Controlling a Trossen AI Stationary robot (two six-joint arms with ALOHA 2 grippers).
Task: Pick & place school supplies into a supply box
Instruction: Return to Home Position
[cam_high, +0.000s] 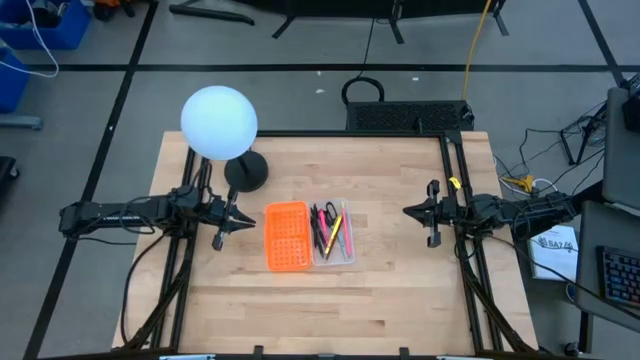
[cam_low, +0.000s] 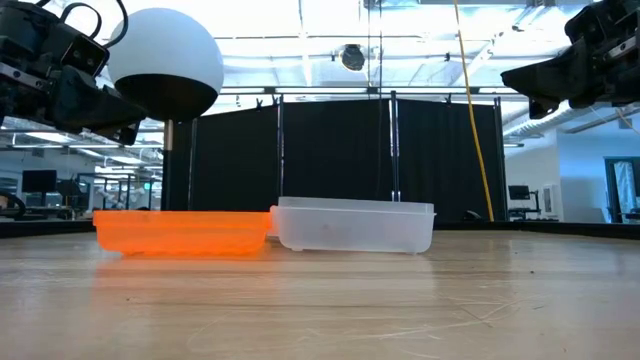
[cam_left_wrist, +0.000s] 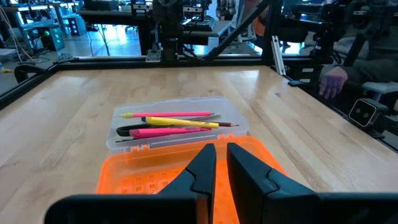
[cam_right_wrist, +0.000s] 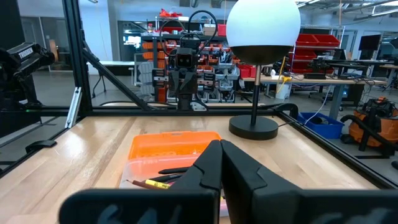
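The supply box sits at the table's middle, its orange perforated half (cam_high: 286, 236) toward the left and its clear half (cam_high: 336, 245) toward the right. Yellow, pink and black pens (cam_high: 328, 228) lie in the clear half (cam_left_wrist: 174, 115). A dark-handled piece (cam_left_wrist: 127, 130) lies among them; it is the scissors. My left gripper (cam_high: 250, 222) hovers left of the orange half, its fingers (cam_left_wrist: 202, 168) a narrow gap apart. My right gripper (cam_high: 406, 211) hovers right of the box with its fingers (cam_right_wrist: 208, 165) shut and empty. Both hang well above the table in the low view.
A white globe lamp (cam_high: 219, 122) stands on its black round base (cam_high: 246, 172) at the far left of the table, close to my left arm. Bare wood (cam_high: 330, 310) lies near the box's near side. A person's hand (cam_left_wrist: 329, 79) shows beyond the table's edge.
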